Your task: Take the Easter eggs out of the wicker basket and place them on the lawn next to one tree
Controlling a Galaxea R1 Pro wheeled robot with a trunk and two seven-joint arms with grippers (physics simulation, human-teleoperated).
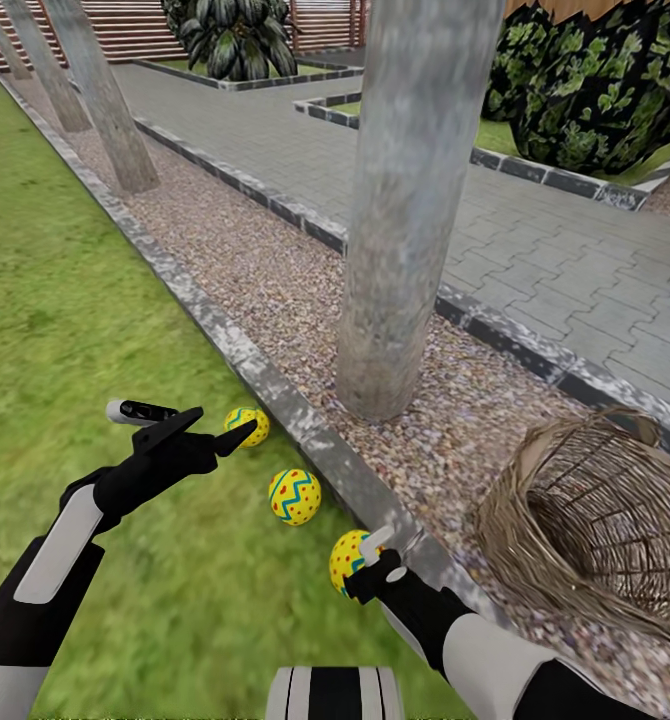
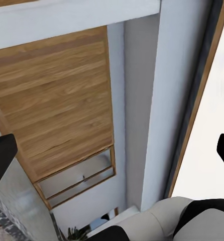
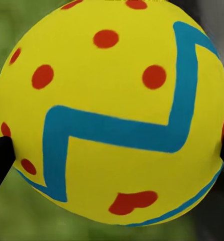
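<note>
Right end effector (image 1: pixel 367 572) grips the third Easter egg (image 1: pixel 347 560) low over the lawn (image 1: pixel 75 330) beside the kerb (image 1: pixel 275 385), so it should settle on grass near the tree (image 1: pixel 405 230) before the fingers part.

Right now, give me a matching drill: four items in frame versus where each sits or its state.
Items:
1. round brown wicker basket
2. thick mottled-grey tree trunk
3. yellow zigzag egg farthest from the robot
4. right gripper

States:
A. shut on a yellow egg
B. on grass by the left gripper
C. tipped over on gravel
D. standing in the gravel strip

Pairs: 1-C, 2-D, 3-B, 4-A
</note>
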